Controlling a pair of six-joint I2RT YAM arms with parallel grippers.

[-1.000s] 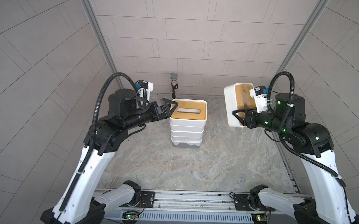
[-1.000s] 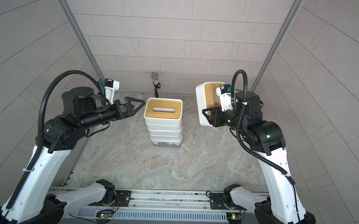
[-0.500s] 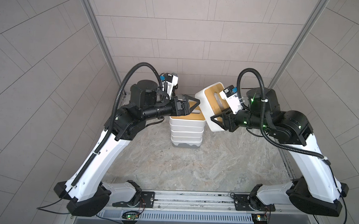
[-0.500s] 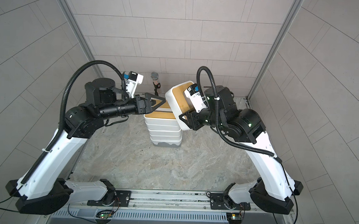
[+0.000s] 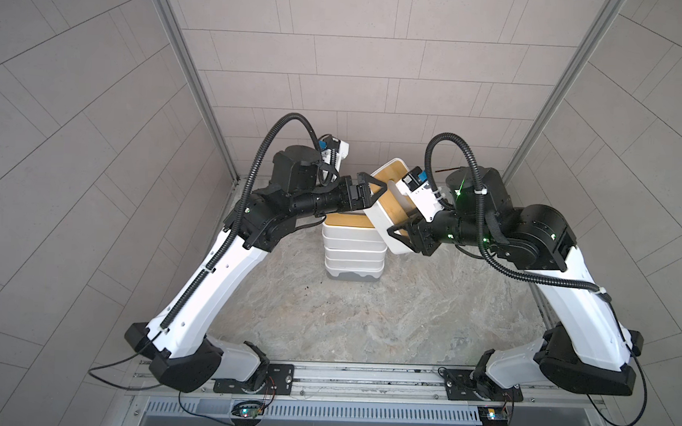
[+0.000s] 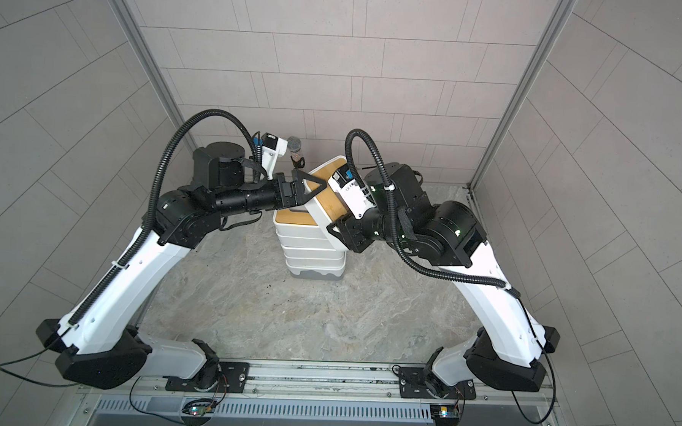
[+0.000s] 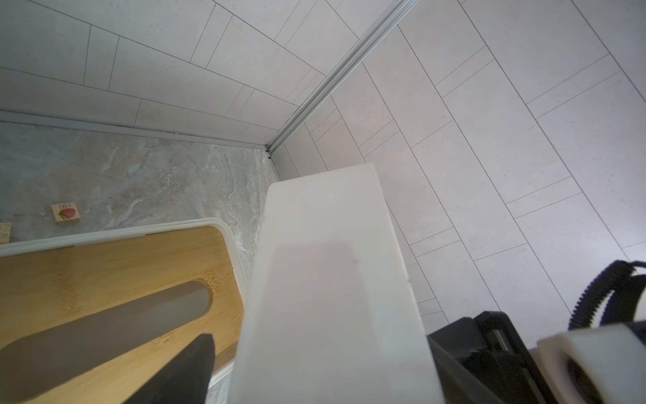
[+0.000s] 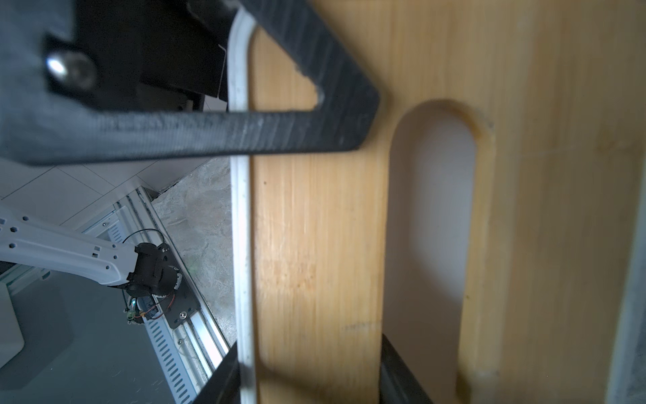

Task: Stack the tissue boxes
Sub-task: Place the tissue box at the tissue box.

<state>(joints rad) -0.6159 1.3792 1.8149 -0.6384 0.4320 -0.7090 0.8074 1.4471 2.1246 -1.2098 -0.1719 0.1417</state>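
Nearest, along the bottom of a top view, runs the mounting rail (image 5: 364,375), and beyond it lies the marbled table (image 5: 327,320). At mid-frame in both top views stands the stack of tissue boxes (image 5: 353,254) (image 6: 316,252), white-walled, grey at the foot, with a bamboo lid on top. Just over its upper right corner the right gripper (image 5: 404,222) pinches the tilted tissue box (image 5: 378,217), also bamboo-lidded and steeply slanted. One of its fingers is in the lid's slot and the other outside the rim. The left gripper (image 5: 374,193) extends from the left with jaws spread astride that box's upper end, one finger (image 8: 244,140) across the lid. Whether they press it I cannot tell. Farther back a small wooden cube (image 7: 64,212) lies on the table near the back wall.
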